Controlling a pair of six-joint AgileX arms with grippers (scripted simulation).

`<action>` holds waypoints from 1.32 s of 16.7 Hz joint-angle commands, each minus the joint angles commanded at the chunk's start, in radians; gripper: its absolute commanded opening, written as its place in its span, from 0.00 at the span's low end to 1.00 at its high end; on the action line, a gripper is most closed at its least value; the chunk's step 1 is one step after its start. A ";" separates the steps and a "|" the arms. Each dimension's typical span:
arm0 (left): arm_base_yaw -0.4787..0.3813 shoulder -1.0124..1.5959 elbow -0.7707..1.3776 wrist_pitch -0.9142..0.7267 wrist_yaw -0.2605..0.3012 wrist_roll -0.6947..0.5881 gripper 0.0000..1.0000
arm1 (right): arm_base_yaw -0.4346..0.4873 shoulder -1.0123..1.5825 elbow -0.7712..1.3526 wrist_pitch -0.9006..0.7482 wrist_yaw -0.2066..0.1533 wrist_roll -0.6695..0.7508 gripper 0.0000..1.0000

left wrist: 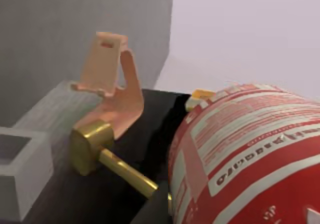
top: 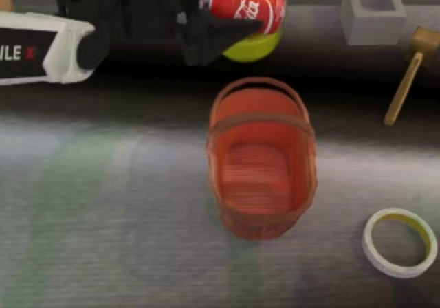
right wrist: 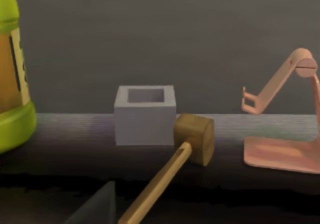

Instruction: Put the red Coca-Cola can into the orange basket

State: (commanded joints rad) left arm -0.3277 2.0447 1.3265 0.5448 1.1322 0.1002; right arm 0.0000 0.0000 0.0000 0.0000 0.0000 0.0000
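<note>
Gripping the red Coca-Cola can, left gripper, behind orange basket

The small red metal Coca-Cola can carries white script, the oval orange-red ribbed basket sits mid-table, and the grey square cup stands far right.

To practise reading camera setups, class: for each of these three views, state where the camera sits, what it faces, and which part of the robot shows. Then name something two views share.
Top view: above the table, looking down on the orange basket; the left gripper holds the red Coca-Cola can at the far edge.
Left wrist view: on the left arm, facing the can and a pink stand; no finger clearly shows.
Right wrist view: on the right arm, low, facing the grey cup; a dark tip, probably its finger.
Shared: the wooden mallet appears in all three.
</note>
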 joint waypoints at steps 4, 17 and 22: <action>-0.011 -0.057 -0.088 0.152 0.111 -0.051 0.00 | 0.000 0.000 0.000 0.000 0.000 0.000 1.00; 0.007 0.093 -0.149 0.383 0.123 -0.056 0.00 | 0.000 0.000 0.000 0.000 0.000 0.000 1.00; 0.014 0.186 -0.193 0.514 0.123 -0.059 0.00 | 0.000 0.000 0.000 0.000 0.000 0.000 1.00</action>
State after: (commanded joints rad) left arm -0.3136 2.2306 1.1331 1.0584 1.2553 0.0414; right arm 0.0000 0.0000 0.0000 0.0000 0.0000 0.0000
